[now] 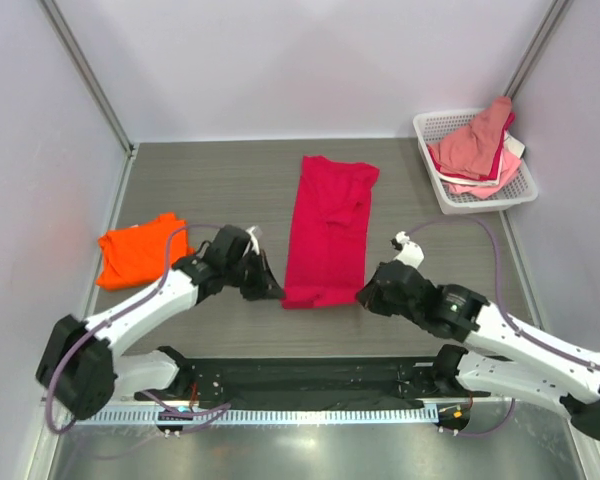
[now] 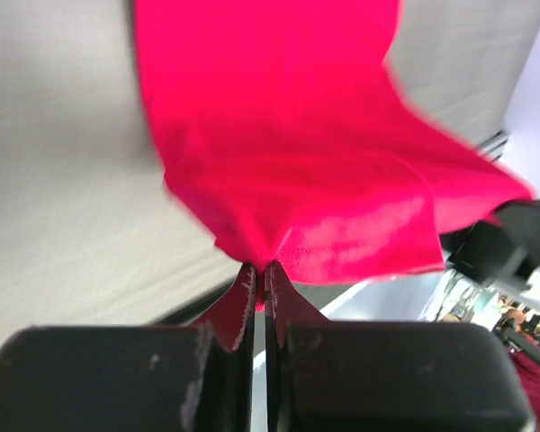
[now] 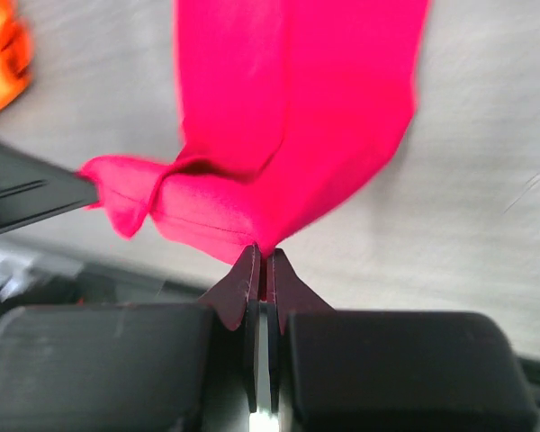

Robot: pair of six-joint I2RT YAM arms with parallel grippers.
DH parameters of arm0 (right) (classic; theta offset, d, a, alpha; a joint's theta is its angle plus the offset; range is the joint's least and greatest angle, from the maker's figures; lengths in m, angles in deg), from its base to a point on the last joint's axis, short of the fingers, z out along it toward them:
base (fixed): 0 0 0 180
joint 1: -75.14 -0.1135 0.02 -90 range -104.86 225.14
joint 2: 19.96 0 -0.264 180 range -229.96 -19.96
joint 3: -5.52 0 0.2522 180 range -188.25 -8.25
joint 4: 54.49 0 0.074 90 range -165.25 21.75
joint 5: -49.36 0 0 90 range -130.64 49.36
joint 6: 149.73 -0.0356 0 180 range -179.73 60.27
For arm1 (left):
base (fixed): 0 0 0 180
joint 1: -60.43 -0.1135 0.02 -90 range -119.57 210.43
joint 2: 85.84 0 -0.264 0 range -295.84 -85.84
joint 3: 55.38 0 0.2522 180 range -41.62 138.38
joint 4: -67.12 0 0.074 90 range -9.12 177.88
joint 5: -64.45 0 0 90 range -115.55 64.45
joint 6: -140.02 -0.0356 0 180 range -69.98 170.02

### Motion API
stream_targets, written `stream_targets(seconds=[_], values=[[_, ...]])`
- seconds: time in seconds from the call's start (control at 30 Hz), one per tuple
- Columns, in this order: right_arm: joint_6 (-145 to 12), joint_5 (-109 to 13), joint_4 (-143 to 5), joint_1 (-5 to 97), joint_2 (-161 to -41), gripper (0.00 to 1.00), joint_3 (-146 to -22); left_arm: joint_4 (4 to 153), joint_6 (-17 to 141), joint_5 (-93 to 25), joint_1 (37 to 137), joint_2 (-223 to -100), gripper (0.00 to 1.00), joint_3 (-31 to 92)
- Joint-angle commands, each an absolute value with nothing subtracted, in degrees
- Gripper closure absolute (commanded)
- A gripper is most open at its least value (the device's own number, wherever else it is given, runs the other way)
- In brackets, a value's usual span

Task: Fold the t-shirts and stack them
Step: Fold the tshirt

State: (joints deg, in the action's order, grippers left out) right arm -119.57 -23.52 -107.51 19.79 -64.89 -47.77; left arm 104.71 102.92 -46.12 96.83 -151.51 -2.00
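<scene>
At its near hem, left fingers (image 2: 237, 310) and right fingers (image 3: 243, 283) pinch the crimson t-shirt (image 1: 328, 225) — orange t-shirt (image 1: 135, 250) apart.

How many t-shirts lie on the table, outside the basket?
2. The red t-shirt is mid-table, near corners pinched by the left gripper and right gripper; the orange t-shirt is at the left. The basket may hide more.

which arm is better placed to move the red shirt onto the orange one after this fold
Left, probably. Both pinch near corners of the red t-shirt, but the orange t-shirt lies on the side of the left gripper; the right gripper would have to reach across.
</scene>
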Motion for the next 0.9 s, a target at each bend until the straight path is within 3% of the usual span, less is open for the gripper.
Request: stream_targets(seconds=[0.0,0.1,0.37,0.87], values=[[-115.4,-10.3,-107.5,20.9,-71.2,0.99,-54.3,101.1,97.7,-52.5,93.5,-159.7,1.0,6.0],[-111.1,-8.5,-106.0,25.0,-75.8,0.99,-57.5,101.4,95.6,-53.8,91.6,-165.2,1.0,12.7],[-101.3,-22.2,-97.7,40.9,-83.7,0.99,-60.5,106.4,91.9,-52.7,89.9,-178.4,1.0,27.7],[-95.9,-30.8,-87.2,50.8,-99.4,0.99,-65.6,110.4,89.9,-49.4,87.1,-192.7,1.0,44.4]])
